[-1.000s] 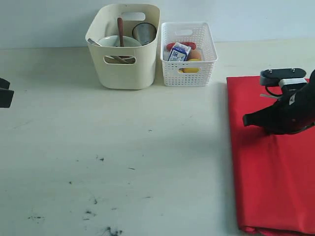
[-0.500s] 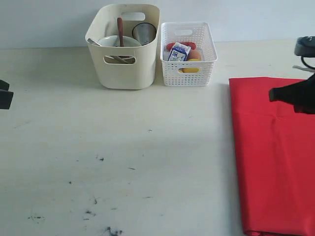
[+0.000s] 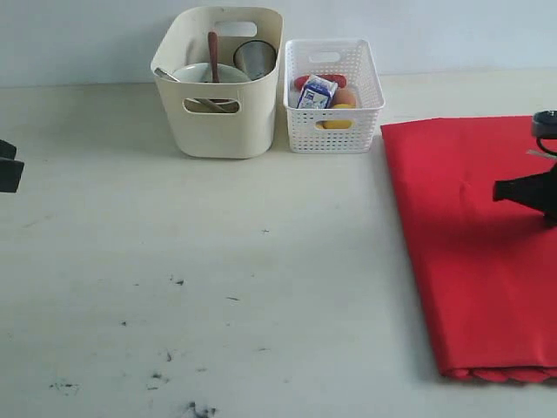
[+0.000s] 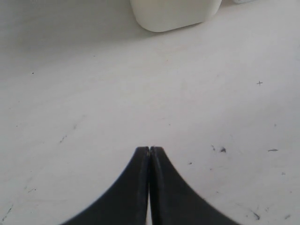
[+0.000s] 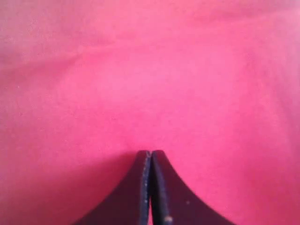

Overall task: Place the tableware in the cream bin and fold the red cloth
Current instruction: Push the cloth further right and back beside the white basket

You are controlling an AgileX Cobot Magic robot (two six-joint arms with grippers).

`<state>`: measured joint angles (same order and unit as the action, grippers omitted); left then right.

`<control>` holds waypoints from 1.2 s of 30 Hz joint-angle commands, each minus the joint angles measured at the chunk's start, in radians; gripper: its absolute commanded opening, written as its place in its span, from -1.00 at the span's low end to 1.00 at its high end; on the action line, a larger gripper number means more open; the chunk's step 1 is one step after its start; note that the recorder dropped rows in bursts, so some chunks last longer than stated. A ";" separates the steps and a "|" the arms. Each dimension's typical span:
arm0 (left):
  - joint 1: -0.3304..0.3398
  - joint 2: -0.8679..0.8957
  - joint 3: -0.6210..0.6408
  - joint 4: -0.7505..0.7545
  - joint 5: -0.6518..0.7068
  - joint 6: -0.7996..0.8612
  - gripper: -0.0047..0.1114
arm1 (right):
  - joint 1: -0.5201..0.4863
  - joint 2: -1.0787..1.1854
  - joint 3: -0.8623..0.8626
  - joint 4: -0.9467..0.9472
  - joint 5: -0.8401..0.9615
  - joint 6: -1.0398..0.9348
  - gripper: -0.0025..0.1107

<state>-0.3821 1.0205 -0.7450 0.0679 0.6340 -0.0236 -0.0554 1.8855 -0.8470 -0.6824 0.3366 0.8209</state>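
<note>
— While we look from the exterior view, where do we find the cream bin?

— We see the cream bin (image 3: 218,131) at the back of the tabletop (image 3: 218,261), just beside the white perforated basket (image 3: 335,135) and on its left. Inside the bin we make out the white speckled bowl (image 3: 196,72), the dark wooden spoon (image 3: 212,52) standing upright, and the steel cup (image 3: 255,58) in the far right corner. A small milk carton (image 3: 317,92) sits in the basket.

— And the red cloth?

— We find the red cloth (image 3: 461,244) spread on the right side of the tabletop, running off the picture's right edge, with its scalloped edge showing at the near end. The right gripper (image 3: 498,190) hangs over it, pointing left. The left gripper (image 3: 9,170) shows only as a dark piece at the left edge, well apart from the bin.

— What do we get from the left wrist view?

— We see the left gripper (image 4: 150,150) with its 2 jaws clenched tip to tip over bare tabletop (image 4: 140,84), and the base of the cream bin (image 4: 173,14) ahead.

— And the right wrist view?

— We see the right gripper (image 5: 151,153) with its jaws clenched too, tips together, and the red cloth (image 5: 150,70) filling the picture. We cannot tell whether the tips touch the cloth.
</note>
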 commanded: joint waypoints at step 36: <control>0.002 -0.008 0.003 0.007 0.002 -0.008 -0.88 | -0.003 0.209 -0.260 -0.009 -0.192 -0.066 -0.96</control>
<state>-0.3821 1.0205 -0.7450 0.0717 0.6342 -0.0236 -0.0571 2.0428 -1.0415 -0.6929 0.1250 0.7760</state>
